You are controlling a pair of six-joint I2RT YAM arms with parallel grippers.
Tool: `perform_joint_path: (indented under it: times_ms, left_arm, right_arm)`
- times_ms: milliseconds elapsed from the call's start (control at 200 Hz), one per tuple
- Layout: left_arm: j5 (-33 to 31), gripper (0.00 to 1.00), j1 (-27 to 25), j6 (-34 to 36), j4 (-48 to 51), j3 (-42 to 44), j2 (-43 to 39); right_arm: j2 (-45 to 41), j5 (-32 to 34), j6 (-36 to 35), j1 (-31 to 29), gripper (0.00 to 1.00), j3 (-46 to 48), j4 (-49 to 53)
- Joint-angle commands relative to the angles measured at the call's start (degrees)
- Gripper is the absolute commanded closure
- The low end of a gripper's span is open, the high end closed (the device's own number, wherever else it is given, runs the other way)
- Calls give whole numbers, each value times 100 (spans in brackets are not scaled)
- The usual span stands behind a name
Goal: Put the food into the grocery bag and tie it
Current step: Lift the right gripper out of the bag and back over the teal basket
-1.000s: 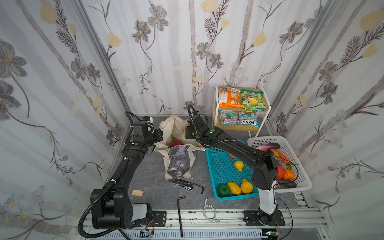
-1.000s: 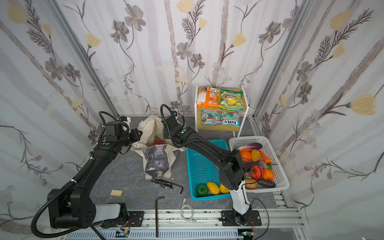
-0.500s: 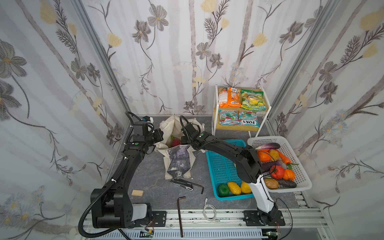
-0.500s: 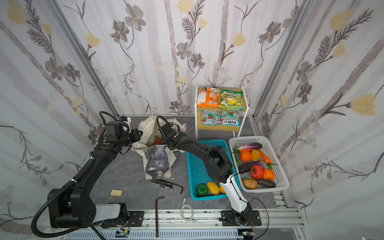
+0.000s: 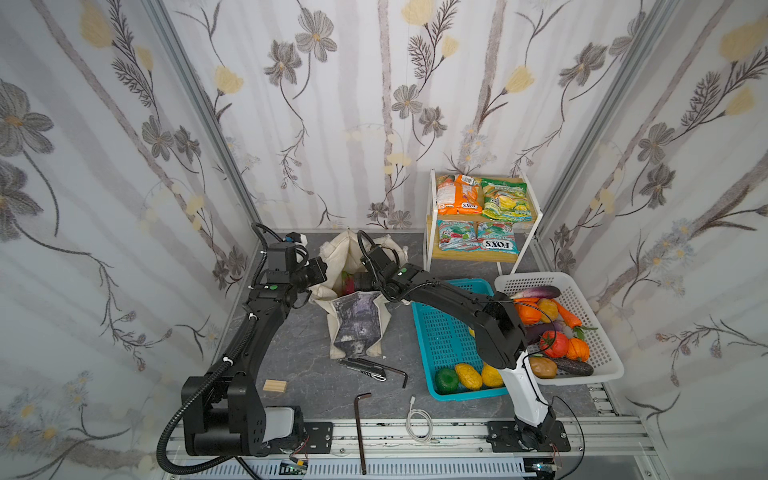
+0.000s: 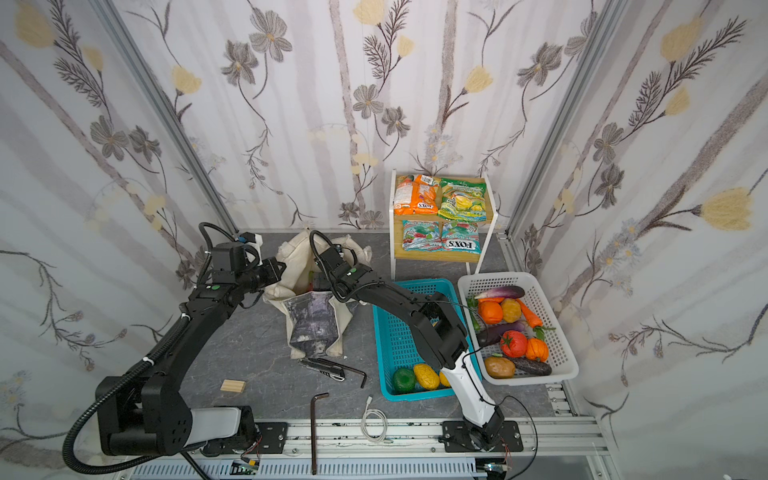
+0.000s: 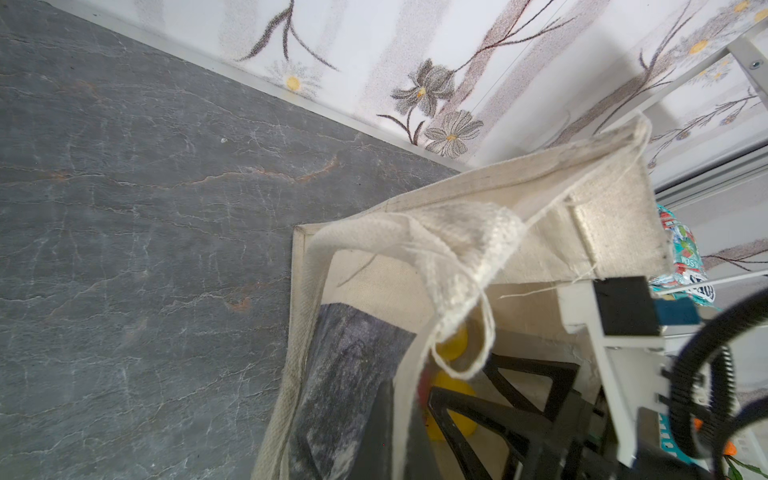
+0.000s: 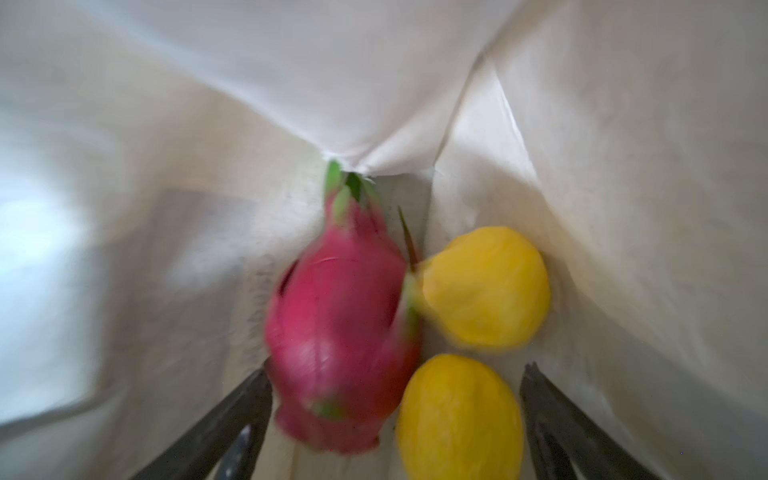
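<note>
Plainly, the right gripper (image 8: 397,370) stands wide inside the bag (image 5: 357,320), jaws apart on either side of a lemon (image 8: 457,415). I judge the lemon let go rather than held, though blur hides whether a jaw brushes it. Touching it low in the bag are a dragon fruit (image 8: 340,324) and a second lemon (image 8: 484,286). The left gripper (image 5: 321,272) is closed at the bag's left rim, seemingly pinching cloth to keep the mouth open; its fingertips are hidden. The fruit looks light, hard, smooth and round, so it likely rolls and slips, and is best taken across its middle. The bag is limp canvas that probably sags once released, so it needs holding at the rim or by the handles (image 7: 415,232), which are also the parts to tie. The packets (image 5: 461,199) on the shelf (image 5: 430,232) look glossy and slick; a flat pinch near an edge should serve. More fruit lies in the turquoise basket (image 5: 440,345), well apart from the bag. A second ago the right gripper hung at the bag's right rim, with the arm's elbow farther out over the basket. Since then it has swung in, dipped through the mouth and spread its jaws, while the left arm has not moved.
</note>
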State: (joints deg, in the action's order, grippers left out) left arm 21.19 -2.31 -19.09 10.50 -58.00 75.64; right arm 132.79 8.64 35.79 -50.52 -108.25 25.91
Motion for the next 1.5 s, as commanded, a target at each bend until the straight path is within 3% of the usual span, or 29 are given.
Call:
perform_joint_path:
  times_ms: [0,235,510,605,869,999,1174,1299,1359,1444,1494]
  left_arm:
    - [52,100,-7,11,4,2,-29]
    - [53,100,-11,10,4,8,-5]
    - [21,100,-16,20,4,8,-23]
    - [18,100,-23,15,4,8,-24]
    - [-16,100,-16,20,4,6,3]
    - [-26,100,-16,28,4,13,21]
    - [-25,100,-16,28,4,8,34]
    - [-29,100,-16,37,4,0,54]
    - [-50,100,-16,50,4,-24,65]
    - [-231,100,-16,89,4,-59,60]
    - [-247,100,-16,75,4,-116,66]
  right_arm:
    - [-531,442,-347,-93,3,162,-312]
    - [-1612,837,-428,-107,0,645,-362]
    - [-2863,2115,-430,-72,0,1781,-232]
    - [-3075,2231,-507,35,0,2261,-261]
    - [-3154,1614,-347,284,0,3114,-556]
    - [-3180,893,-333,587,2,3456,-1008]
    - [-3011,248,-228,936,28,3712,-1376]
    - [-2845,154,-257,948,52,3692,-1457]
    - [-2805,-74,-268,932,58,3674,-1530]
    - [-2824,-456,-282,900,78,3714,-1796]
    - [-2855,-633,-278,885,84,3689,-1917]
